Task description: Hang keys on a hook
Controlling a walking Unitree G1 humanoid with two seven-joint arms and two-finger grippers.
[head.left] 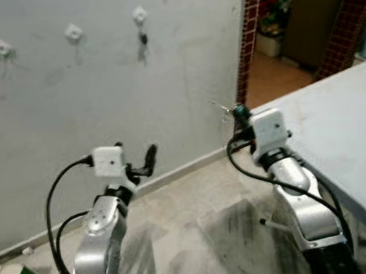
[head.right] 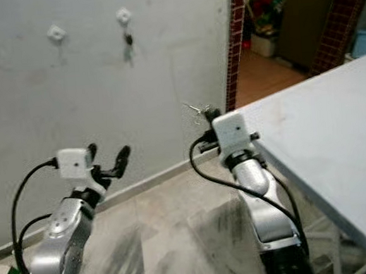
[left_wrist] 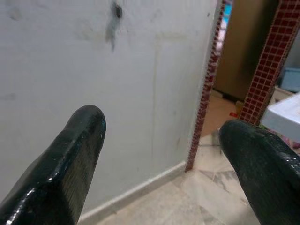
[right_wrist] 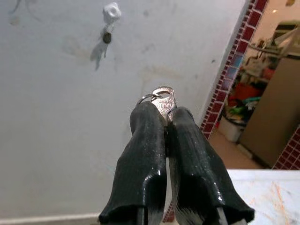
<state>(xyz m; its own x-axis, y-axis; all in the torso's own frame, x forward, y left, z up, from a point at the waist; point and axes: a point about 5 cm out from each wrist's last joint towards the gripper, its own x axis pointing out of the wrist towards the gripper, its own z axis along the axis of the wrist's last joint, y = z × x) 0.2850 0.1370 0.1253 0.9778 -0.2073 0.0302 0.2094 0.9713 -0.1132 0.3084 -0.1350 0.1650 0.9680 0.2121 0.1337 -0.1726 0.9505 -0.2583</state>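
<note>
Pinching a silver key [right_wrist: 163, 99] tight between both fingers on the right gripper [right_wrist: 165, 123]; spread wide with nothing between on the left gripper [head.right: 107, 157], held up low beside the wall.

Ahead, a pale plaster wall [head.left: 103, 86], with a grey table [head.left: 341, 131] to the right and a tiled doorway edge [head.left: 246, 43] between them. Key and ring held out in front of the wall, well below the hooks and apart from them, blade buried in the grip and only the bow and ring poking past the fingertips.

Counted: three white hooks [head.left: 73, 32] in a row on the wall, the rightmost [right_wrist: 111, 10] already carrying a small key with a dark head; two bare. One key in hand, one thin ring [right_wrist: 146, 98], whether more keys hang from it cannot be told. Two grippers.

Likely trouble from here: ring small and lying close against the fingertips, so easy to miss the hook tip or knock the fingers into the wall; letting go before the ring is seated would drop the key to the floor [head.left: 189, 212]. Picking the occupied hook risks crowding or dislodging what hangs there.
</note>
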